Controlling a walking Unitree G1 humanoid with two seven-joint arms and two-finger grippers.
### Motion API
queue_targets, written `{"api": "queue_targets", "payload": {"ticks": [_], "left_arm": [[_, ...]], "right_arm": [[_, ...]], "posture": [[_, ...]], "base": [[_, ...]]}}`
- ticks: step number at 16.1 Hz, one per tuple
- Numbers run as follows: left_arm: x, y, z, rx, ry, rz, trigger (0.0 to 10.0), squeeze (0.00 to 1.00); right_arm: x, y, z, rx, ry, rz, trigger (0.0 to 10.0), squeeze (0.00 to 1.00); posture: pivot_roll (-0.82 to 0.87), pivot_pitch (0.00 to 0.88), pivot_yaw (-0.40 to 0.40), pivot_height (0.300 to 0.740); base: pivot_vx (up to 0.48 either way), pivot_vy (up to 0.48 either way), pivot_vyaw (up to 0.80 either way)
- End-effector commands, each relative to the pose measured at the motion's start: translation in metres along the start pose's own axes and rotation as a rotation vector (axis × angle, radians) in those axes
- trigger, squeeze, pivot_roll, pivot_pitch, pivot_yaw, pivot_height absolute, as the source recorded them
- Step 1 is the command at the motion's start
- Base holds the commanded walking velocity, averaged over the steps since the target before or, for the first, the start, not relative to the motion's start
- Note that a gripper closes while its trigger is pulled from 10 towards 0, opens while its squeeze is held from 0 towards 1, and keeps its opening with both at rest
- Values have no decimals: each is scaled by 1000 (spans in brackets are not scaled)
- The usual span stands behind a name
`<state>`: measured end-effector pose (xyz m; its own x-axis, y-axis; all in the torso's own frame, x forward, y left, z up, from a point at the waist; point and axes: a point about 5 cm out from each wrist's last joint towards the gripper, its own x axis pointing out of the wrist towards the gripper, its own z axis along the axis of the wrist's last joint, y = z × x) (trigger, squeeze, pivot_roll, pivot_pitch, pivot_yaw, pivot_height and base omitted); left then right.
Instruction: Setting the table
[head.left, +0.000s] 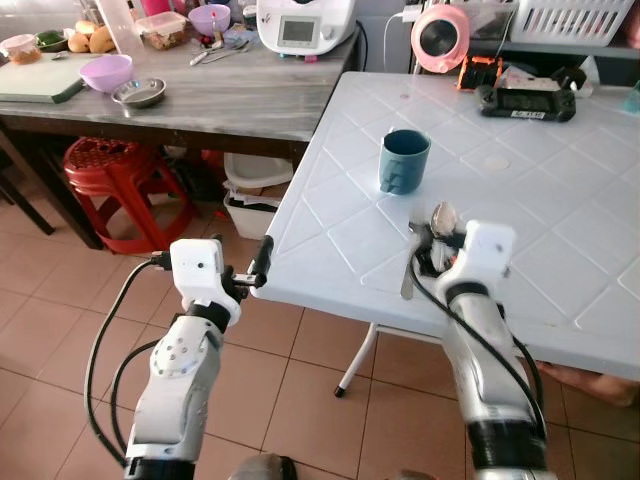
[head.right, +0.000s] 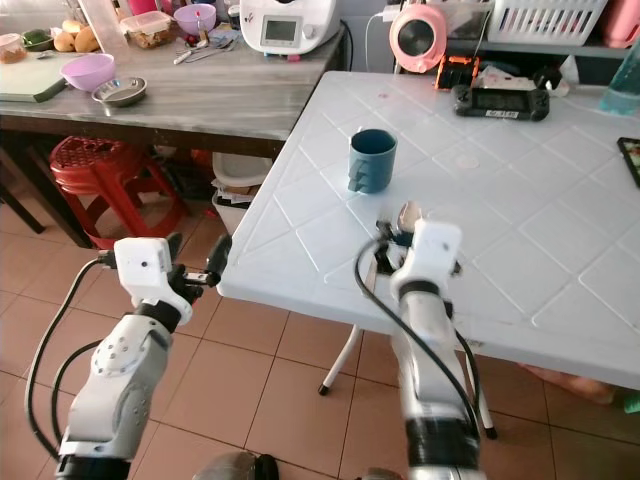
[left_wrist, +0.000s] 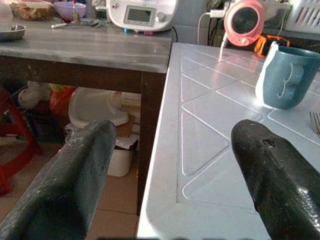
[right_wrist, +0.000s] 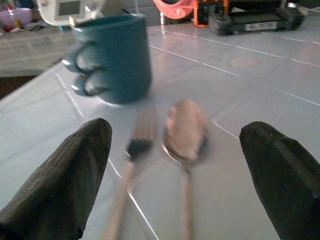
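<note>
A: On the white table (head.left: 560, 240), what lies ready for setting?

B: Fork (right_wrist: 134, 165) and spoon (right_wrist: 185, 135), side by side, near the front edge. Blue mug (head.left: 403, 161) just beyond, upright, handle turned toward the robot.

A: Right gripper (right_wrist: 175, 165)?

B: Over the table, directly above the cutlery handles. Fingers spread wide, one on either side of the pair, gripping nothing. Blurred in the wrist view, so contact with the table hard to judge.

A: And the left gripper (left_wrist: 170, 165)?

B: At the table's front-left corner, level with the edge. Fingers parted, empty, one over the floor side and one over the tabletop.

A: How likely to handle, the cutlery?

B: Probably metal: stiff, thin, light, smooth. Low and flat against a slick plastic surface, so apt to slide rather than lift. Nothing fragile. Best hold judged to be across a handle's middle, pinching the narrow sides, one piece at a time; closing on both at once risks crossing them or dropping one.

A: The mug?

B: Likely ceramic, heavier, rigid, breakable if knocked off. Glazed wall probably slippery; a grasp across the rim or body judged safer than the handle loop.

A: Anything else nearby?

B: Black game console (head.left: 525, 100) at the far side, well apart from the cutlery. Wooden table (head.left: 230, 95) with bowls and an appliance to the left, red stool (head.left: 112, 170) beneath it.
</note>
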<state>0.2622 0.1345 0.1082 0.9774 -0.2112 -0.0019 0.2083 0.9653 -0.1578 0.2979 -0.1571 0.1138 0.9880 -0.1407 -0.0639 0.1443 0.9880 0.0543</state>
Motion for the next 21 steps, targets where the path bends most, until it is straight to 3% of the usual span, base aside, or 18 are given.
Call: {"api": "queue_targets", "payload": {"ticks": [1,6,9,17,18,19,20,21], "left_arm": [[-2,2,3,14,0,-3,10000,0],[-9,2,3,24,30,-17,10000,0],[-15,3,3,28,54,-16,10000,0],[-28,2,3,26,97,-12,10000,0],[-29,2,3,25,101,-11,10000,0],[-30,2,2,23,107,-10,10000,0],[-30,1,2,22,109,-11,10000,0],[-30,0,2,19,113,-12,10000,0]], "right_arm": [[1,7,1,1,12,10,10000,0],[10,17,6,15,78,22,10000,0],[16,26,5,5,138,88,10000,0],[26,36,7,-3,188,183,9961,0],[26,35,7,-6,188,183,8667,0],[27,35,7,-6,194,186,2471,0],[27,35,6,-3,202,188,0,0],[26,34,1,-2,248,172,0,0]], "posture": [[21,46,84,740],[40,85,84,740],[50,118,83,740],[68,170,83,740],[65,172,81,740],[63,174,80,740],[63,175,79,740],[60,174,77,740]], "base": [[0,0,0],[0,0,0],[0,0,0],[0,0,0],[0,0,0],[0,0,0],[0,0,0],[0,0,0]]}}
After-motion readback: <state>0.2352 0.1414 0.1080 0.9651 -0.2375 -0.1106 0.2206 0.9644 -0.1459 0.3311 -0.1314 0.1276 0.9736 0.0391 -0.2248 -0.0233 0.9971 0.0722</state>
